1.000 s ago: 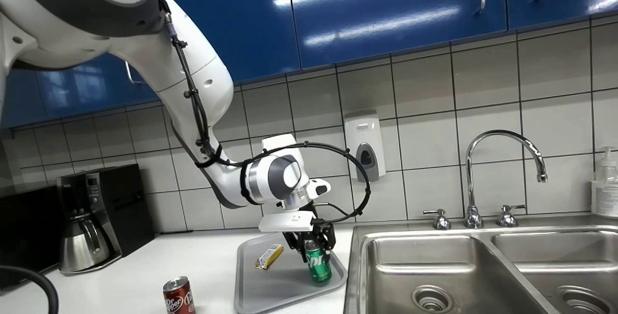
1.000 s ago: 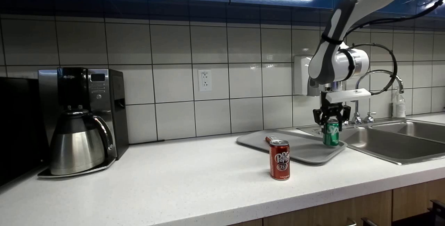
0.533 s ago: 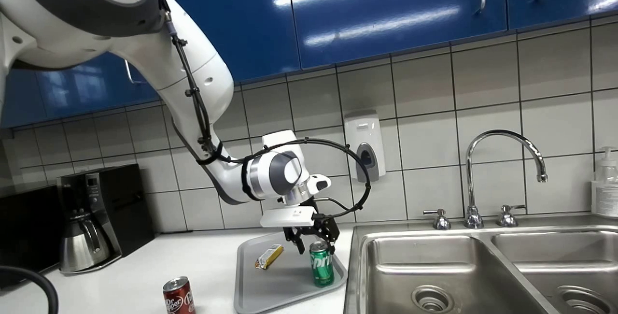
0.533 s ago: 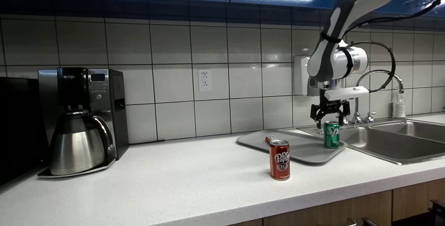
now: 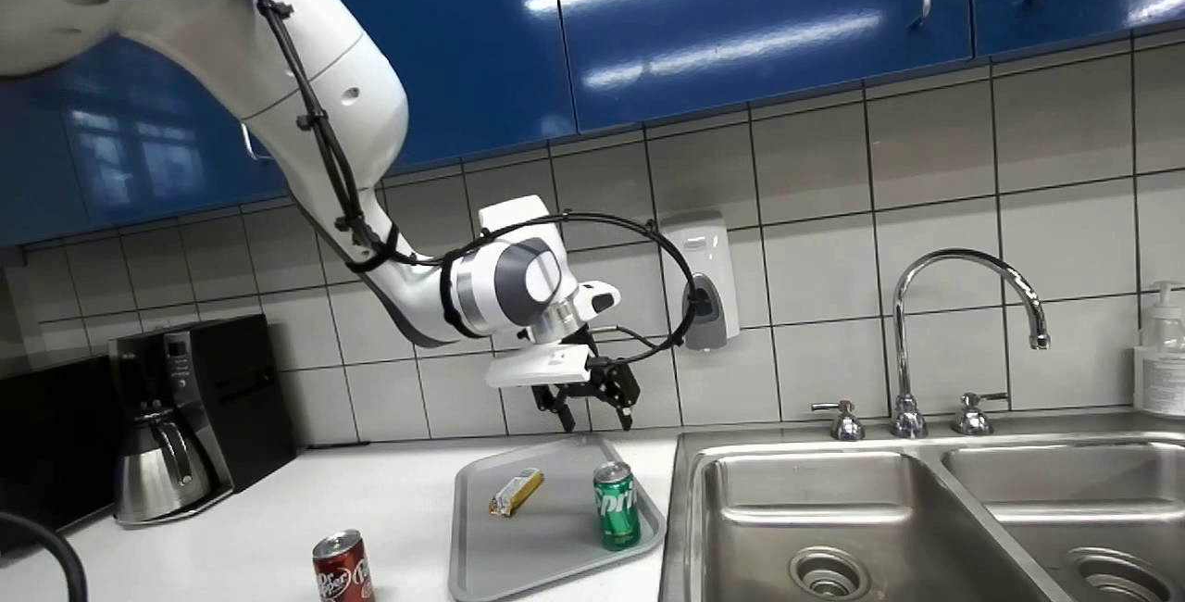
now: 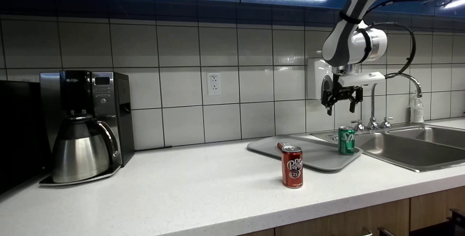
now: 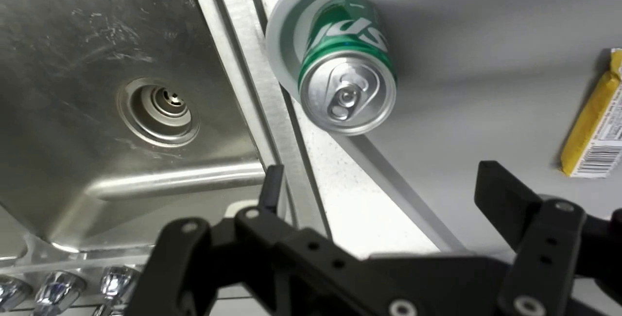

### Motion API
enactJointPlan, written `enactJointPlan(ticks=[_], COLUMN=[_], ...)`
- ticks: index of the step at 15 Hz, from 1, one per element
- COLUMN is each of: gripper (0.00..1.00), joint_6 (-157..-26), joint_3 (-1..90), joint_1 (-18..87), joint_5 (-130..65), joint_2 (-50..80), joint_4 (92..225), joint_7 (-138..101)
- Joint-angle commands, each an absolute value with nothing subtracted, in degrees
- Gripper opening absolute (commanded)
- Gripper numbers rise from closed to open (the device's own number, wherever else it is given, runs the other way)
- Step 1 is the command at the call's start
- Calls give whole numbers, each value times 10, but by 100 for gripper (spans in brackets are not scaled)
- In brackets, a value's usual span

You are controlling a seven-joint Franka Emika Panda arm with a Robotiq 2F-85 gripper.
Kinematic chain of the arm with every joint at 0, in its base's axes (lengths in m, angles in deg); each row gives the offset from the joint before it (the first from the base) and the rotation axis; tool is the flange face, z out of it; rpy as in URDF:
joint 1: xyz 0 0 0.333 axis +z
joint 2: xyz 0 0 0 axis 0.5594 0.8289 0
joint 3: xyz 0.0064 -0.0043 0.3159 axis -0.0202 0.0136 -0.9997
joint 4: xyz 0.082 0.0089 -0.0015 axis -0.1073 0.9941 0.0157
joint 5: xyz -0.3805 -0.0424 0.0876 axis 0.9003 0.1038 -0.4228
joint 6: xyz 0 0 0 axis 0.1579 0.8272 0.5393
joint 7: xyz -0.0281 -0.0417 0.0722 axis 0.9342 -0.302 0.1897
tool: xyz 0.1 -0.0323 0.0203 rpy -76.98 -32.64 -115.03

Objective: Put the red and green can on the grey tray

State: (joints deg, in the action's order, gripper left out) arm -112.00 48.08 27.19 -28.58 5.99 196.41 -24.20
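My jaws are spread apart at the bottom of the wrist view. Past them, upper centre, the green can point(image 7: 347, 65) stands on the grey tray point(image 7: 461, 126); in both exterior views it sits apart, below my jaws. Farther off, lower left in an exterior view, the red can point(image 5: 343, 569) stands on the counter point(image 5: 231, 537).

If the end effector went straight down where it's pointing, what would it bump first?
Probably the green can standing on the grey tray. The open end effector points down roughly there, but depth is unclear; it might meet the tray instead.
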Motion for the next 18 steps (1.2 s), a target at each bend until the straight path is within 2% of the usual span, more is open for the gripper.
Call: enactJointPlan(ticks=[1,10,18], gripper=[100,100,100], joint_6=[-1113,-1087,-1049], joint_3=[472,428,365], joint_1=[277,321,371], joint_5=[-293,-295,-311], joint_2=[-23,-163,-232], joint_4=[2024,2130,2168], joint_7=[-262,-246,-204])
